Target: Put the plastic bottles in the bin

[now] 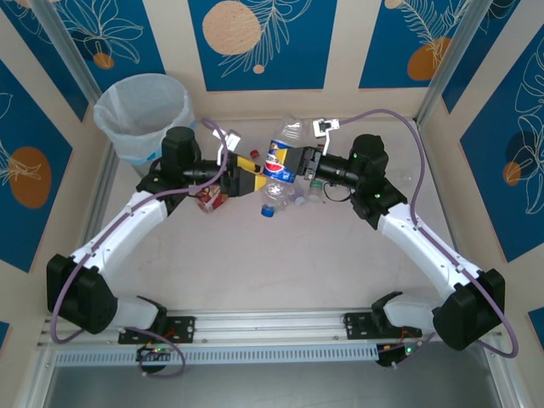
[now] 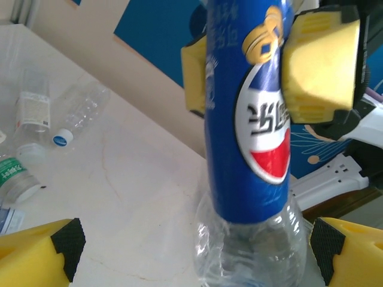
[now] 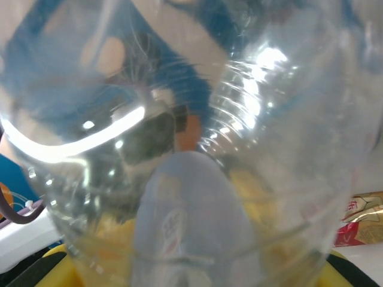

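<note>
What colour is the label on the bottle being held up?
Deep blue label with a red-and-white round logo; clearest in the left wrist view.

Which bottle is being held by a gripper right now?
The blue-labelled Pepsi bottle, clamped in the right gripper; the other bottles lie loose on the table.

**Right wrist view.** The blue-labelled clear plastic bottle (image 3: 191, 149) lies against the lens, blurred and cut off at every edge. It hides all but the yellow corners of the right claw's fingers (image 3: 344, 272). A red-and-gold object (image 3: 362, 224), cropped by the right edge, cannot be identified.

**Left wrist view.** The blue-labelled clear plastic bottle (image 2: 245, 119) runs past the top and bottom edges. The left claw's yellow fingers (image 2: 36, 251) are cropped at the lower corners. A green-labelled clear bottle (image 2: 12, 176) is cut by the left edge.

**Top view.** The foot of the round grey bin (image 1: 127, 155) is hidden behind the left arm (image 1: 183, 153).
</note>
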